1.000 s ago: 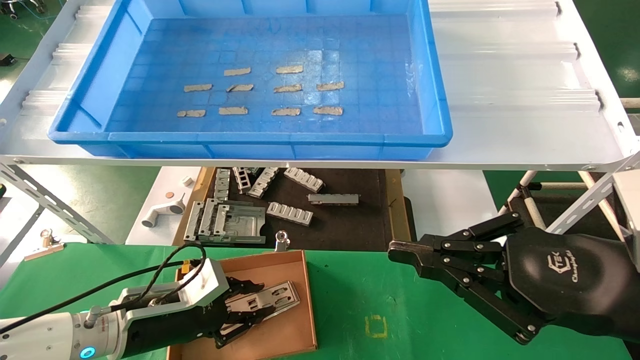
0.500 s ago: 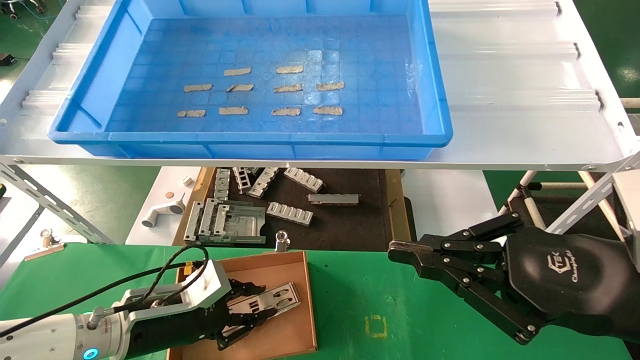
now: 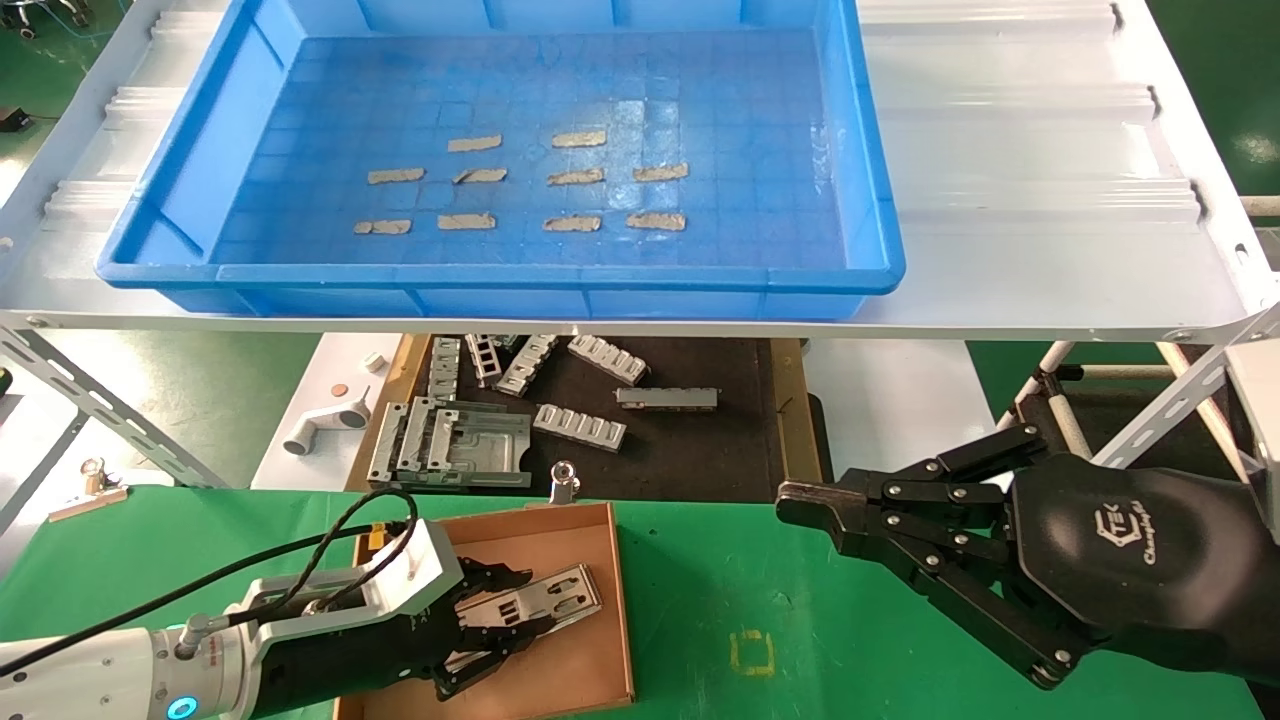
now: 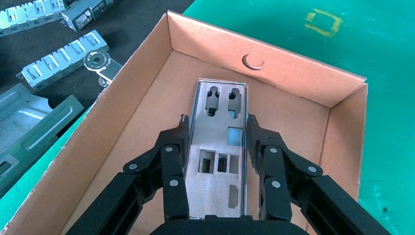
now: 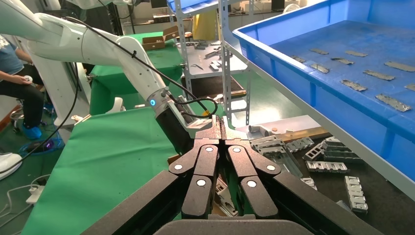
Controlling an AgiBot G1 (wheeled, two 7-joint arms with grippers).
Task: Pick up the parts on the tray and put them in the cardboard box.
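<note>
My left tool point(image 3: 500, 615) is down inside the cardboard box point(image 3: 600, 640), near my side of the green table point(image 3: 800, 620). Its two black fingers point(image 4: 171, 152) are closed against the long sides of one silver metal plate point(image 4: 218, 147), so it has hold of that plate. From my left wrist camera I see the plate between the fingers, low over the brown floor of the box, with its square and round holes facing up. I cannot tell if the plate touches the floor of the box. My right tool point(image 3: 800, 500) is parked off to the right above the green table, with its tips pressed together and nothing in them. The blue tray point(image 3: 880, 270) sits up on the white shelf point(image 3: 1050, 250) farther away. I see only small tan tape strips point(image 3: 570, 224) on its floor. Below the shelf, grey ribbed brackets point(image 3: 580, 427) lie on a black mat point(image 3: 700, 450).
</note>
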